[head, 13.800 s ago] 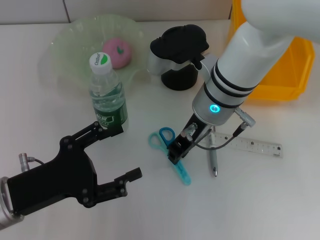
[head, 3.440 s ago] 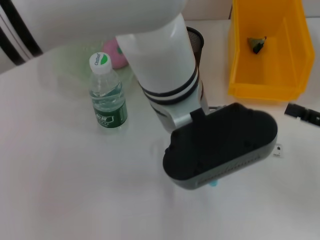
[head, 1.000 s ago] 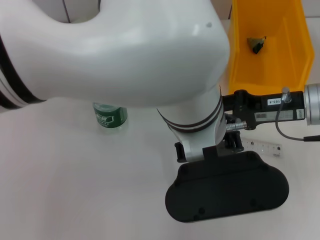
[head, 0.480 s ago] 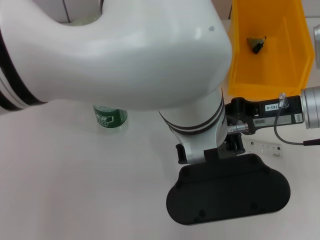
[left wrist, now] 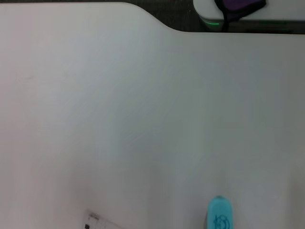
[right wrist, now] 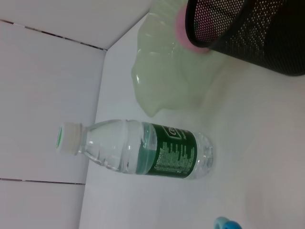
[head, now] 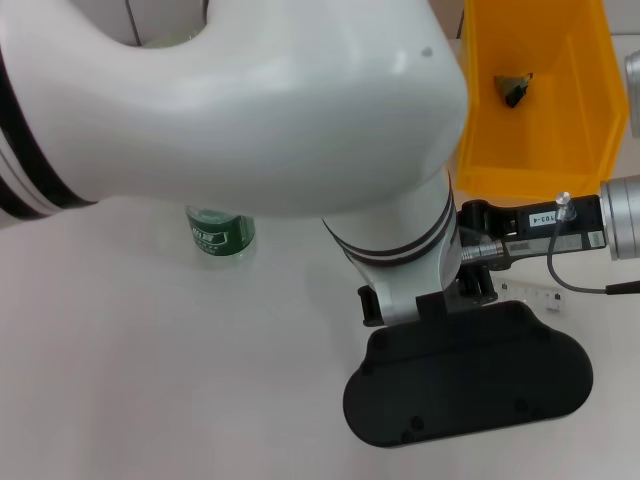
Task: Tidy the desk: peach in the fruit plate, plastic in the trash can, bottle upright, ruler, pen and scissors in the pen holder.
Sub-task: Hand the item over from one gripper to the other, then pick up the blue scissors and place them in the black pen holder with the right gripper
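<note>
A: Any read on the left pincer (head: 468, 375)? Only seeing a fat black wrist housing, lower centre-right of the head view, hanging over the tabletop (head: 150, 380).

B: Nope, can't tell if open or closed. Buried under that housing. Same deal with the right pincer (head: 492, 225): reaching in from the right edge at mid-height, tucked behind the big white left arm, so can't tell there either.

A: Fair. Spotted the ruler (head: 535, 294)?

B: Yep, just a pale end of it, poking out right below the right pincer, flat on the tabletop. Also clipped at the edge of the left wrist view, apart from a blue blade-end tip of the scissors (left wrist: 218, 213).

A: And the plastic (head: 515, 88)?

B: Dark crumpled scrap, lying inside the yellow trash can (head: 580, 130), upper right of the head view.

A: Bottle (right wrist: 138, 150)?

B: Standing upright with the cap on, going by the right wrist view. In the head view, only the green label peeking out from under the left arm, left of centre.

A: Peach (right wrist: 188, 36)?

B: Just a sliver of pink past the rim of the black mesh pen holder (right wrist: 248, 33), set against the pale green fruit plate (right wrist: 162, 90). Looks like in the plate, can't swear to it. Plate just beside the pen holder, near the bottle.
</note>
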